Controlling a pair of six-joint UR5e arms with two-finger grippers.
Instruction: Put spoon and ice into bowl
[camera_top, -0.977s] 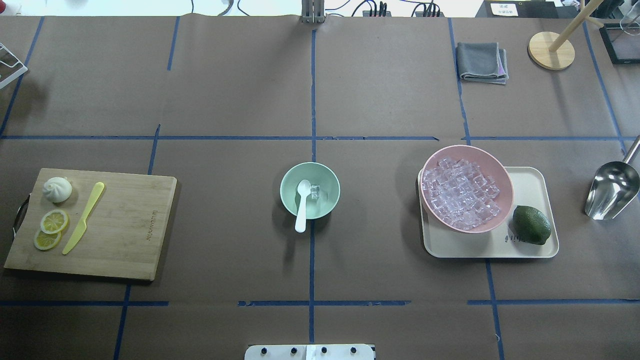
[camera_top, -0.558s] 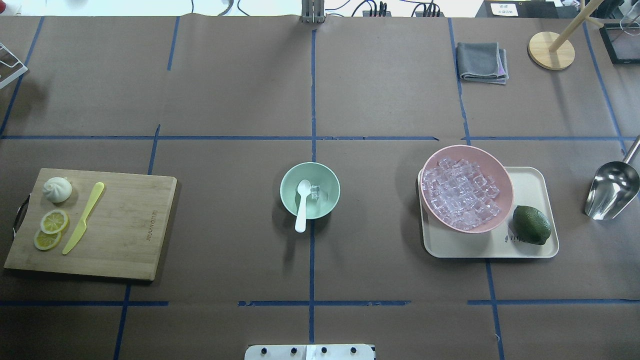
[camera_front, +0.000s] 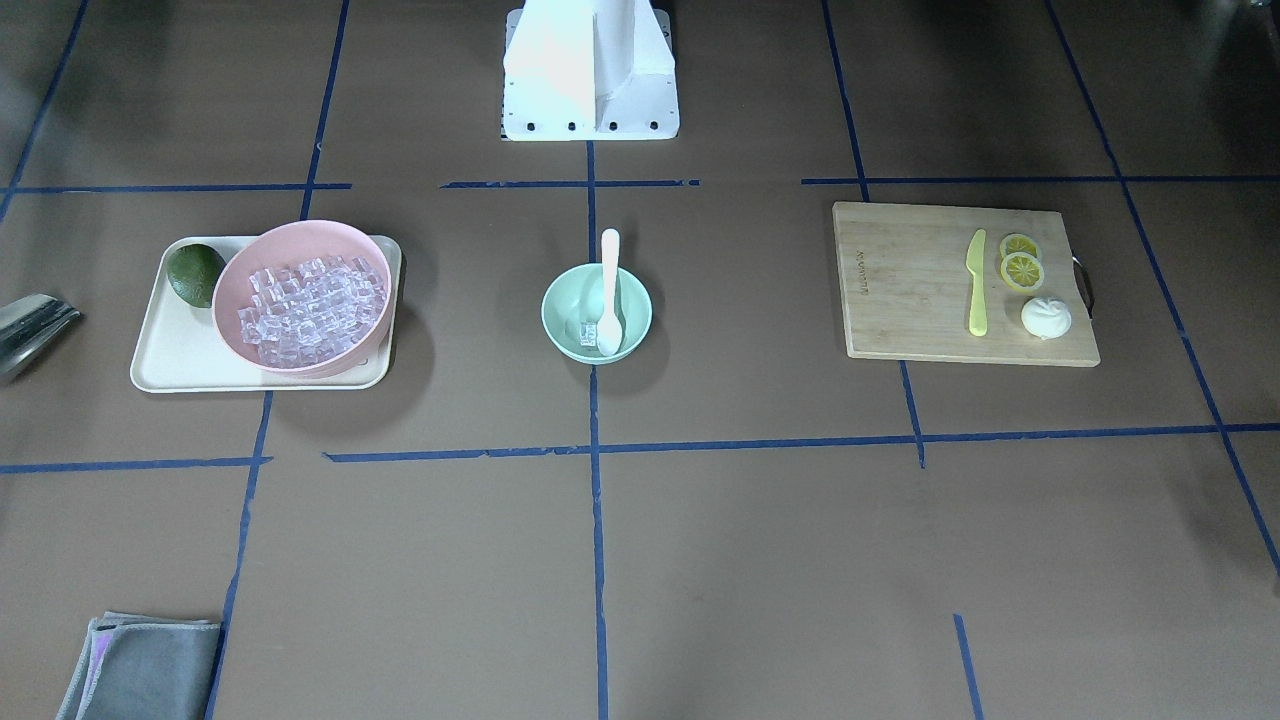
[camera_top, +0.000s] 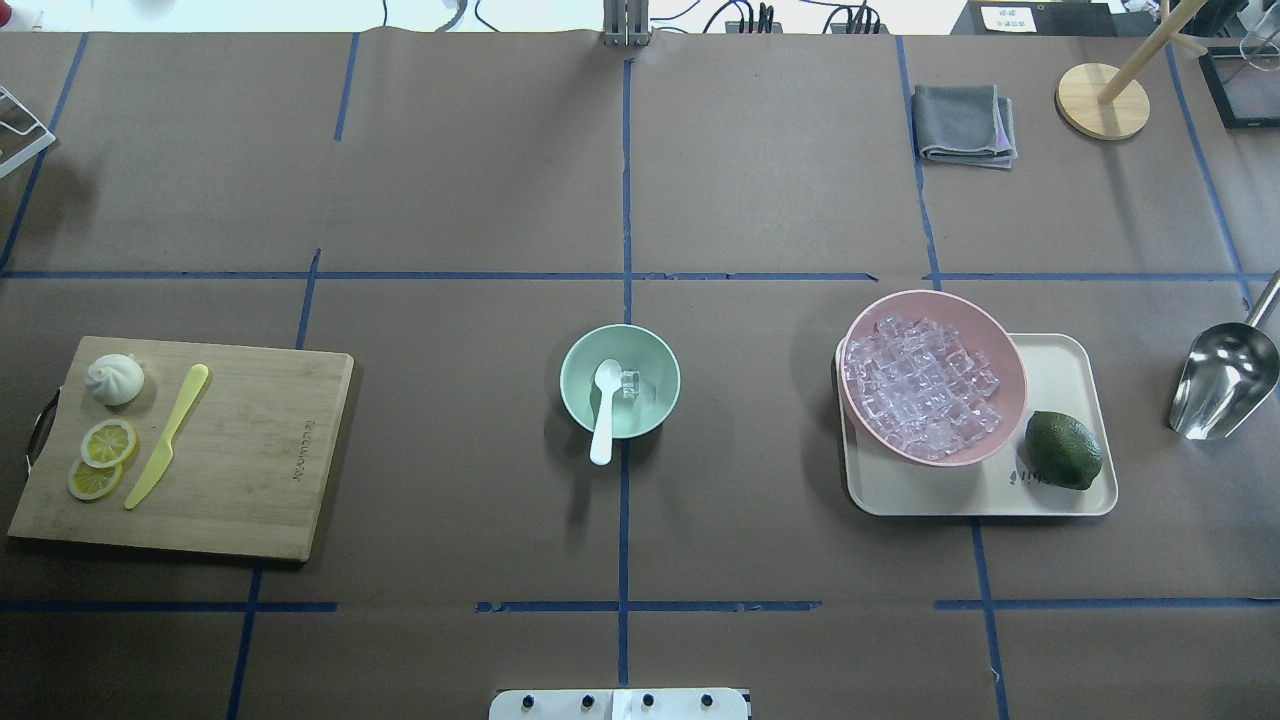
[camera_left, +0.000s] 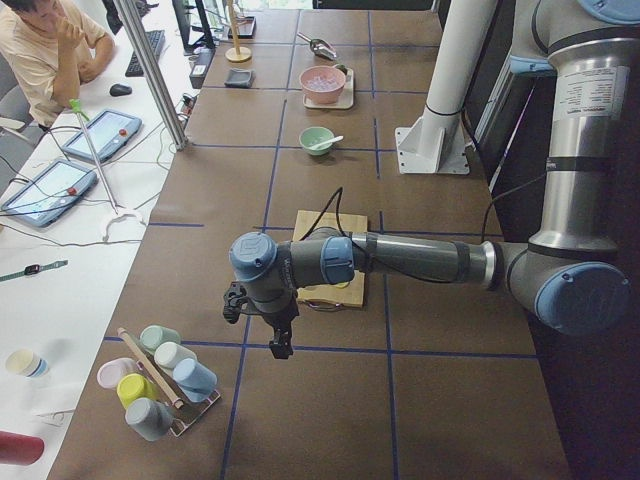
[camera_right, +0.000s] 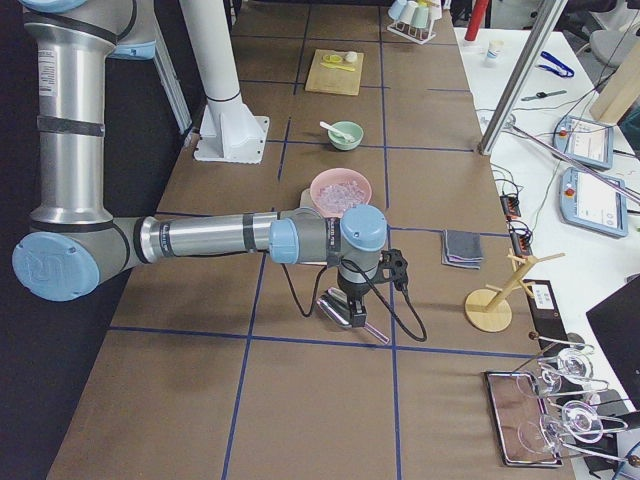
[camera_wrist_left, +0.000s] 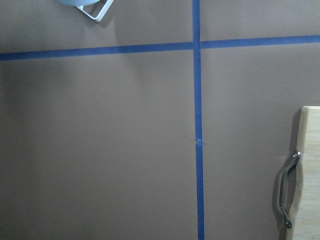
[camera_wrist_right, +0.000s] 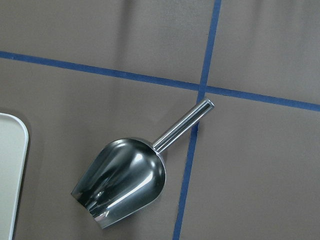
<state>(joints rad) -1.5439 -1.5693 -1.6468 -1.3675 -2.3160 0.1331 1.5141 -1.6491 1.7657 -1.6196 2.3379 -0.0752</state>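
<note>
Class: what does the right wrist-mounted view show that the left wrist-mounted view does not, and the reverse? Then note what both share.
Only the right wrist-mounted view: a shiny metal scoop, and the rounded corner of a cream tray at the left edge. Only the left wrist-mounted view: the edge of a wooden cutting board with its metal handle, and a white rack corner at the top. Both: the brown table covering and crossing blue tape lines.

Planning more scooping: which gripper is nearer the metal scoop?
Right. The right gripper hangs over the metal scoop; the left gripper is far off, beyond the cutting board.
</note>
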